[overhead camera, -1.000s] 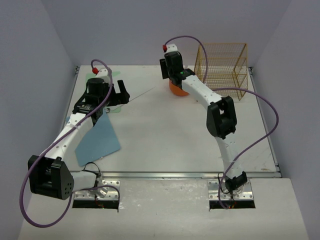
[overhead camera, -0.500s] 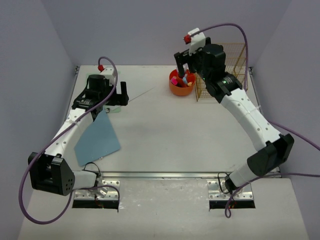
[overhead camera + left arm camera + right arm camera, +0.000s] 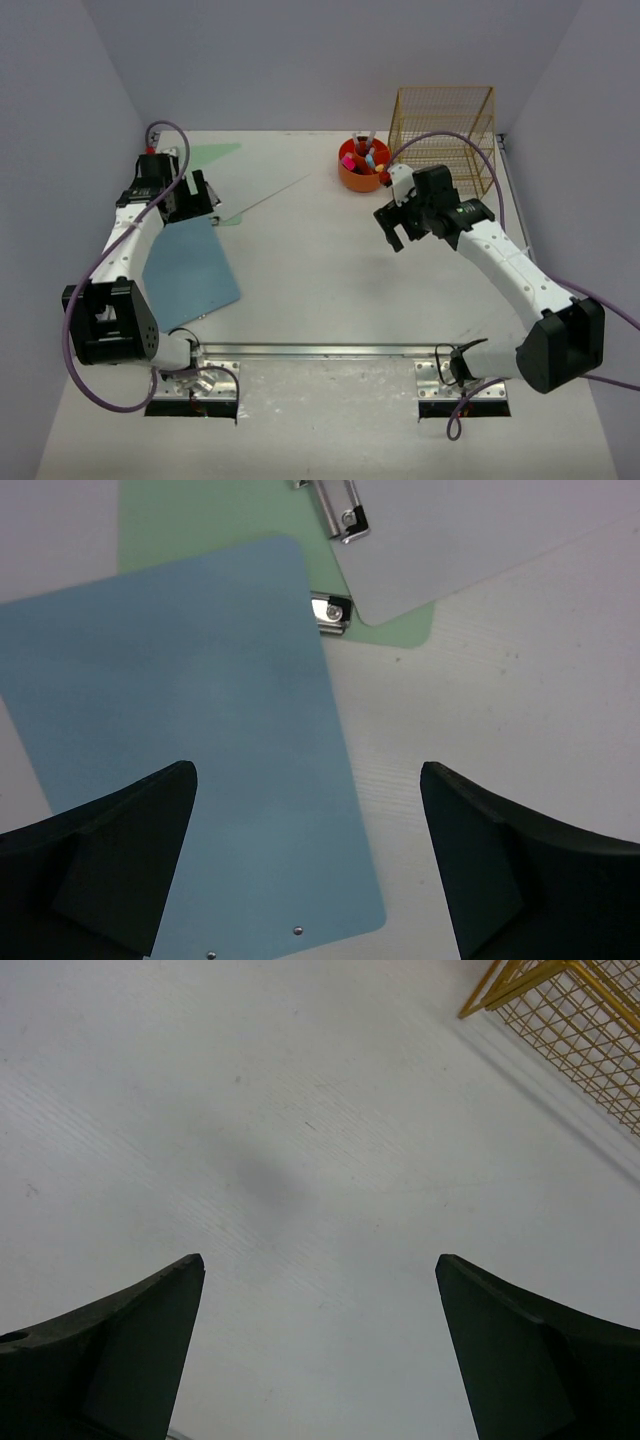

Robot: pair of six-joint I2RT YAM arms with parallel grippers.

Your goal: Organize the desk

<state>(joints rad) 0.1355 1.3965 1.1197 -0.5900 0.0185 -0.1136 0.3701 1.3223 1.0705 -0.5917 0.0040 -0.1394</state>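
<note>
- The desk (image 3: 330,290) is the big white top between the pale purple walls (image 3: 60,90).
- The left gripper (image 3: 305,780) is open wide above the right edge of the blue board (image 3: 180,700).
- A green board (image 3: 200,520) and a grey board (image 3: 470,530) lie just past it.
- The right gripper (image 3: 320,1265) is open too, over bare desk near the gold rack (image 3: 570,1010).
- An orange bowl (image 3: 350,182) of small things sits beside the gold rack.
</note>
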